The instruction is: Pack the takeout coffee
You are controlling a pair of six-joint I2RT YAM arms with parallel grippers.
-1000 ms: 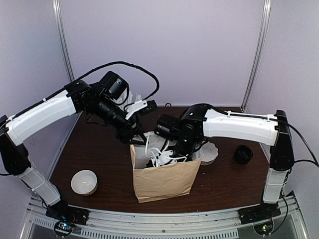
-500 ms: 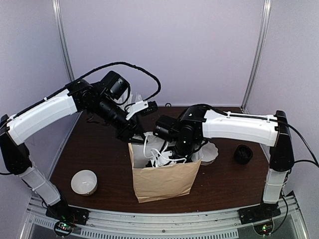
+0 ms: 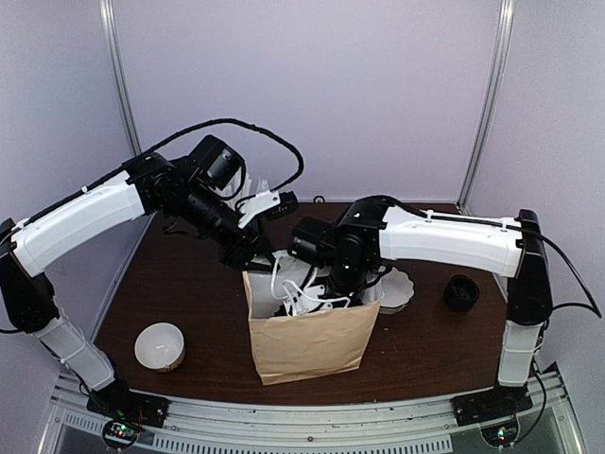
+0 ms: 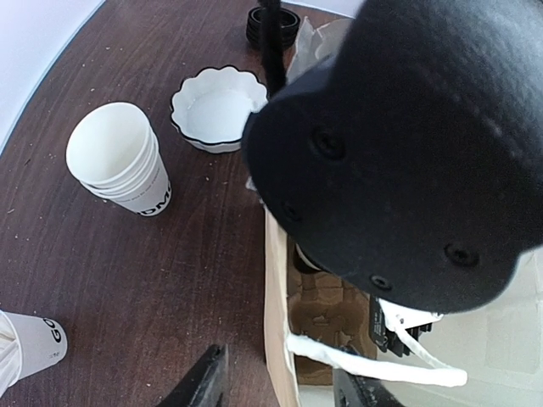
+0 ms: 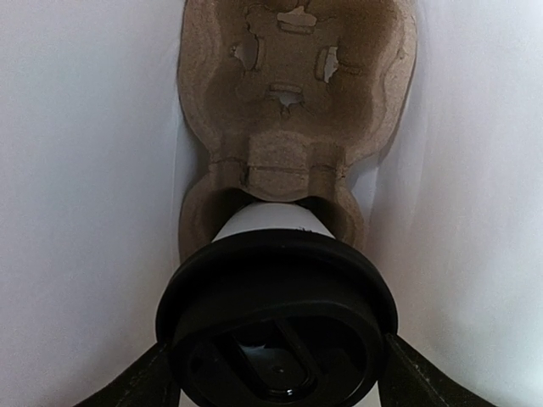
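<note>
Top cam: I get bright, even overhead light w/ no glare. Shadows on the table (image 3: 189,312) are soft, and focus is sharp throughout. Left wrist cam: wood grain and the cup stack (image 4: 119,161) are crisp. The black arm housing (image 4: 399,144) sits close to the lens, clear-edged w/ screws and surface grain visible. The bottom-right corner is pale off-white, not blown out, and the table edge bows at top left (wide-angle). Right wrist cam: the bag's inner walls (image 5: 85,170) are pale grey-blue, softly shaded. The cardboard carrier (image 5: 293,110) is in focus. The takeout coffee (image 5: 276,288) is near the lens, its top dark and slightly soft w/ a faint sheen on the rim.
</note>
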